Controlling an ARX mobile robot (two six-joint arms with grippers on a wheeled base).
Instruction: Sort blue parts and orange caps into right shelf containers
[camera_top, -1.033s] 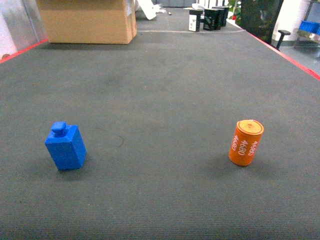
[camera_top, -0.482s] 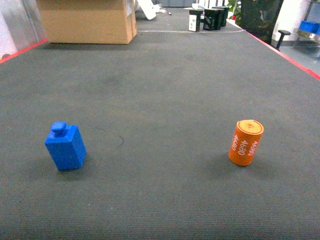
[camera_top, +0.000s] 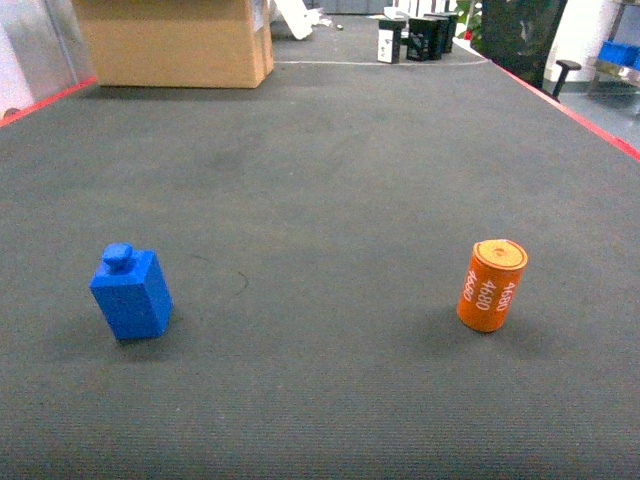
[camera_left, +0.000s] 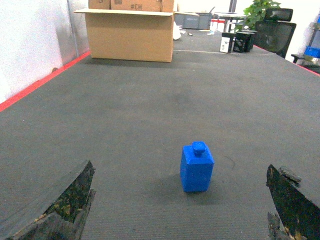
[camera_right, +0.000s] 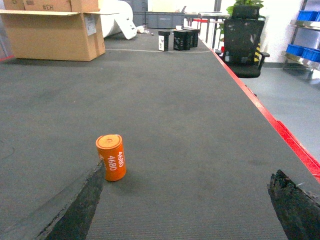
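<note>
Meanwhile, blue part & orange cap are standing well apart on gray mat, w/ left gripper & right gripper both gaping wide, grasping nothing.

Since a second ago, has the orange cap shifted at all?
No. The orange cap stands upright at the same spot on the dark mat, with the same gap to the blue part and the red edge line.
</note>
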